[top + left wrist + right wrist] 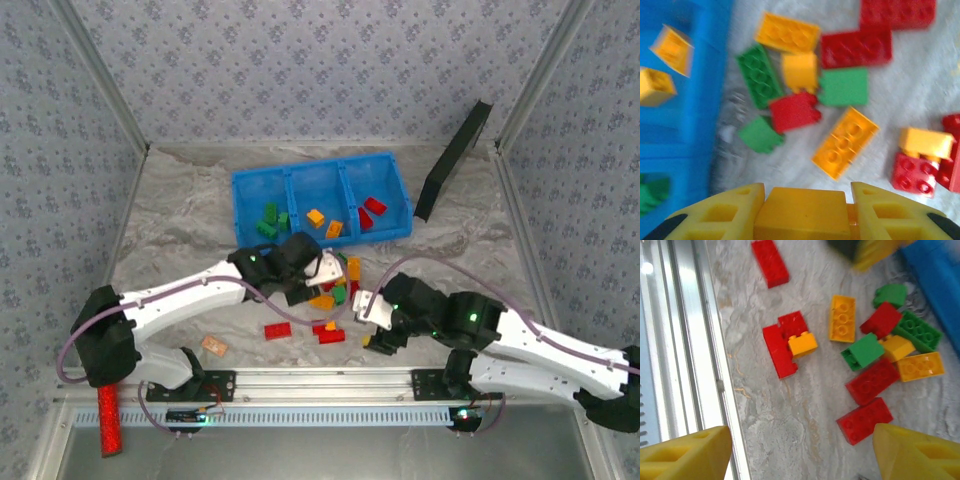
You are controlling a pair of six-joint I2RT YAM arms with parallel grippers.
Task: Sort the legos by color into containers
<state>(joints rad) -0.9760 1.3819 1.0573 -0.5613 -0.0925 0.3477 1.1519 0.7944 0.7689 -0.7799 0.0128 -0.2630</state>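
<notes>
At six o'clock an orange brick, its bottom cropped, is clamped by the left gripper. The right gripper is spread wide and empty.

The legos are hard, glossy moulded plastic with studded tops. The bin is smooth, shiny blue plastic. The table looks like matt, veined stone; its edge rail is bright brushed metal. The right end effector has matt yellow plastic fingers.

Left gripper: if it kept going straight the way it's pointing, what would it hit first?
Probably the long orange brick lying flat just ahead of the left gripper, which carries an orange block. How high it hovers is unclear, so it might pass over.
</notes>
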